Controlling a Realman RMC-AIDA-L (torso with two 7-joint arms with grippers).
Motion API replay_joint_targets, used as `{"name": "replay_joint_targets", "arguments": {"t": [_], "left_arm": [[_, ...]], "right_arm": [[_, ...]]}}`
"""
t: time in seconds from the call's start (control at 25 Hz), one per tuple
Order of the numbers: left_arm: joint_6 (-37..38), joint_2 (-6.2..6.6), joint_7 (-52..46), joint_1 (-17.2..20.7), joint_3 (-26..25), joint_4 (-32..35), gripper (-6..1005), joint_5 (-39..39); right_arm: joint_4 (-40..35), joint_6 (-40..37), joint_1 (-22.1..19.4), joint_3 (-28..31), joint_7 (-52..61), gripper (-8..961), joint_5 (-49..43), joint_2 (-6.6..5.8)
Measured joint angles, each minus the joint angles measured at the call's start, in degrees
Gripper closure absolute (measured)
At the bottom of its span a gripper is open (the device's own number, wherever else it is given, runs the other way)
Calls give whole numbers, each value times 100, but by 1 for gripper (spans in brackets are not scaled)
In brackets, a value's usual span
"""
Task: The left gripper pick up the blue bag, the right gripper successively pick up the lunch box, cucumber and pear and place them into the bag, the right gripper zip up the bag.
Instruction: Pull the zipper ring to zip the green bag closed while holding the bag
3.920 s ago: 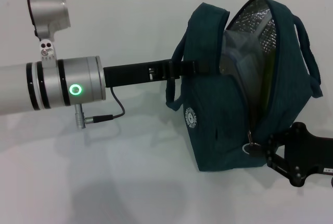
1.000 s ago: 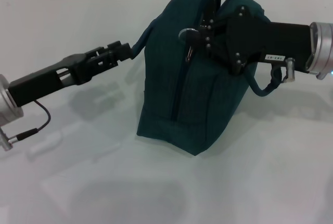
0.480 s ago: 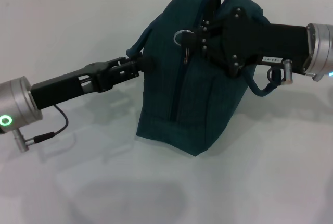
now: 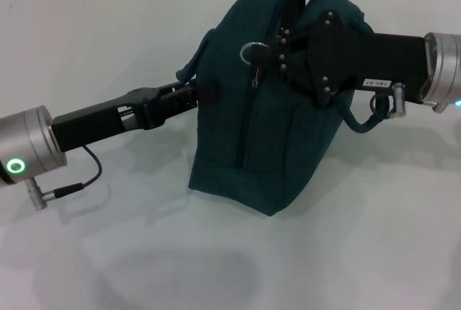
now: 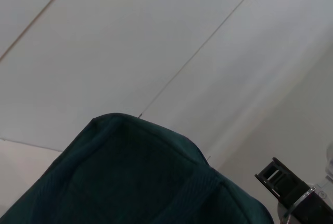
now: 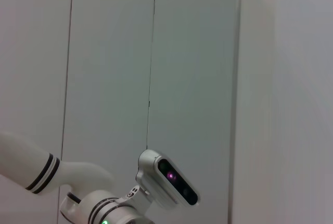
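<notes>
On the white table (image 4: 374,238), the blue bag (image 4: 274,108) stands upright near the centre, its zipper line running down the near side face. The right gripper (image 4: 270,56) reaches in against the bag's upper part from the right, its jaws pinched on the zipper pull (image 4: 253,54) near the top. The left gripper (image 4: 202,92) reaches in from the left and meets the bag's left side at a strap; whether its jaws are clamped cannot be determined.
</notes>
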Motion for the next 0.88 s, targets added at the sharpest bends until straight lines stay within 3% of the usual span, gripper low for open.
{"name": "replay_joint_targets", "arguments": {"t": [0.48, 0.88], "left_arm": [[85, -17, 259, -18, 148, -1, 930, -16], [135, -15, 292, -66, 376, -1, 945, 2]], "right_arm": [[-27, 2, -100, 38, 226, 938, 178, -42], [-100, 58, -138, 75, 582, 937, 305, -69]]}}
